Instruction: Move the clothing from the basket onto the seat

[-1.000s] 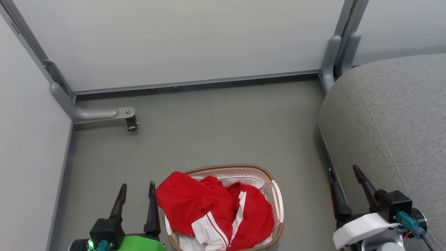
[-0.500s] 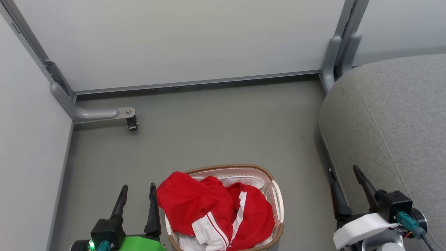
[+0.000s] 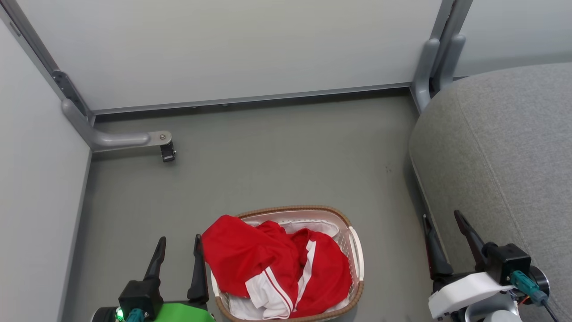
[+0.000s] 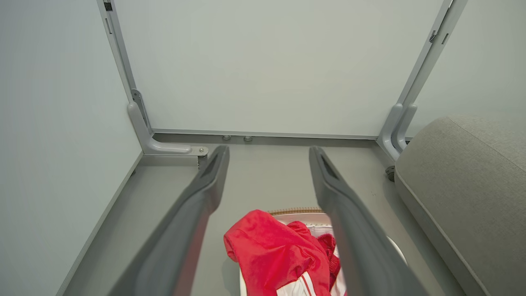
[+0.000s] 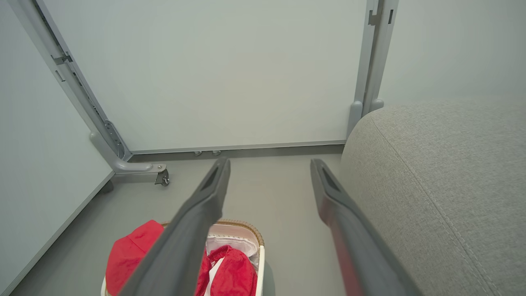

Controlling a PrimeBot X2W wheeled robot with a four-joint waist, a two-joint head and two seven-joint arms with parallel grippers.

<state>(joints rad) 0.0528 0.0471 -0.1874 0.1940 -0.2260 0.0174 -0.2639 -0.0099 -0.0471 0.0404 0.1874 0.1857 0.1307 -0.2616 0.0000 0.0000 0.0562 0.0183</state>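
Jaws, left and right, apart, empty; clothing (image 3: 250, 259) heaped in basket (image 3: 304, 208) near seat (image 3: 514, 156)

The scene is viewed by the head camera from above, forward and steeply down onto the floor (image 3: 268, 156), with the basket (image 3: 295, 208) near the bottom edge and the seat (image 3: 505, 156) at the right. The left wrist view is taken along the left claw (image 4: 269, 149), at a shallower angle, toward the back wall (image 4: 263, 70). The right wrist view is taken along the right claw (image 5: 269, 161), close beside the seat, toward the same wall. The basket, the seat's rounded corner, the wall and its castor foot (image 3: 134, 139) are shared by all three views.
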